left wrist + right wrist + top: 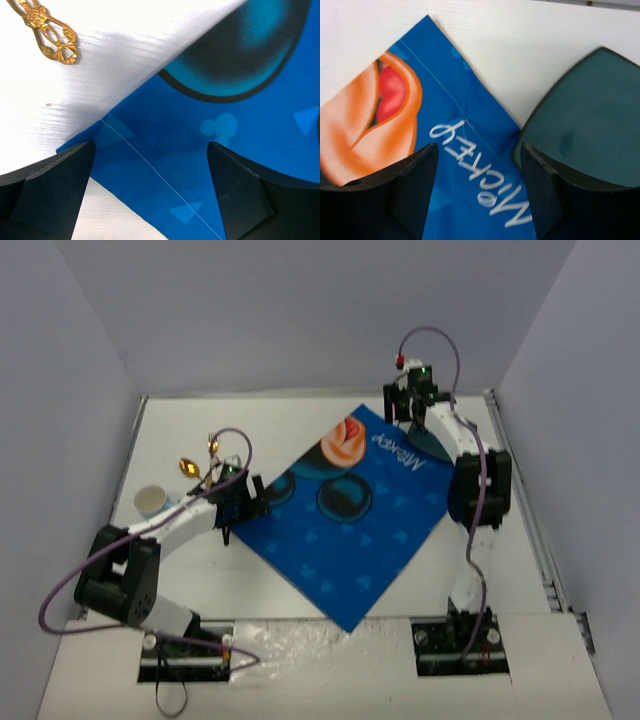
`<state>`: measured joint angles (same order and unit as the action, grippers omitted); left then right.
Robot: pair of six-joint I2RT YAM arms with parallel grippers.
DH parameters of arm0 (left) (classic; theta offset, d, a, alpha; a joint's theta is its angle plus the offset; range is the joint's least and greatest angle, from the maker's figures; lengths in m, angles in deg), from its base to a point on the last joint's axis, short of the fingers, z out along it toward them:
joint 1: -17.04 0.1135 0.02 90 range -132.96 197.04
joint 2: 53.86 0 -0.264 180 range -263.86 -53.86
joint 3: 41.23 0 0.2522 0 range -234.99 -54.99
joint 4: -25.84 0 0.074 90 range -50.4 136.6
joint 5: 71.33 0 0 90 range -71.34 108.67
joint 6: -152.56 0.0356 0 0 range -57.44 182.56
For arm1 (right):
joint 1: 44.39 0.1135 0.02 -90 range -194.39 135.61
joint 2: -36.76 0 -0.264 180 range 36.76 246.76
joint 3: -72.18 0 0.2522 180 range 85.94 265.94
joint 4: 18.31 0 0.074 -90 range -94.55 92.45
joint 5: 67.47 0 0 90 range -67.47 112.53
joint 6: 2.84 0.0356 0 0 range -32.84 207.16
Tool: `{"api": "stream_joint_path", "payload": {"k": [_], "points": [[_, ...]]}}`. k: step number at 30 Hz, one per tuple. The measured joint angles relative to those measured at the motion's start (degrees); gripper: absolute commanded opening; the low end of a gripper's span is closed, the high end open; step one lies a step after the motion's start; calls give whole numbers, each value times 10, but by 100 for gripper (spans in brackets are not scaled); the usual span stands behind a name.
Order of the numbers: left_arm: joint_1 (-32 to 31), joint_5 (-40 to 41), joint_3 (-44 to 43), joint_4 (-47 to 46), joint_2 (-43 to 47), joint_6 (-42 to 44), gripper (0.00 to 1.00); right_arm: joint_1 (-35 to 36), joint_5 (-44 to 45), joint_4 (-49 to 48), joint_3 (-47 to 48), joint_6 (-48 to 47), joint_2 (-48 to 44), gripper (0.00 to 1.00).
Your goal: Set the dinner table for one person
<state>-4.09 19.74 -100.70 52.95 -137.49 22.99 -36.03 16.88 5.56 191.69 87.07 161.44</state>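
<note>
Though barely begun, has blue cartoon-print cloth mat point(350, 540) spread aslant on large flat white rectangular walled bench point(250, 585); holds left tool point(150, 165) and right tool point(477, 155) open, empty, over its corners; leaves white paper cup point(152, 502), ornate gold cutlery point(186, 466), dark teal plate point(580, 120) unplaced

Blue mat point(352, 523) askew on dinner table point(270, 425)

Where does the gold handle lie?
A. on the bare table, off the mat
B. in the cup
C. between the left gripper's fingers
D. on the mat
A: the left wrist view shows the gold handle lying on the white table, clear of the mat.
</note>
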Motion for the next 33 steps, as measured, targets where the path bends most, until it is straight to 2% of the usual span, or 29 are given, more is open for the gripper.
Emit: {"api": "stream_joint_path", "payload": {"k": [3, 8, 11, 15, 22, 33], "points": [[0, 12, 0, -4, -16, -6, 90, 0, 11, 1, -75, 42, -86, 63], [0, 38, 0, -2, -23, -19, 90, 0, 37, -53, -231, 126, -182, 64], [0, 52, 0, 0, -24, -26, 90, -5, 42, -77, -330, 170, -196, 63], [0, 67, 0, 5, -28, -32, 90, -32, 25, -92, -411, 210, -188, 64], [-1, 84, -16, 12, -45, -43, 90, -82, 19, -151, -433, 241, -188, 64], [-2, 108, -28, 20, -60, -60, 90, -136, 47, -188, -456, 286, -190, 64]]}}
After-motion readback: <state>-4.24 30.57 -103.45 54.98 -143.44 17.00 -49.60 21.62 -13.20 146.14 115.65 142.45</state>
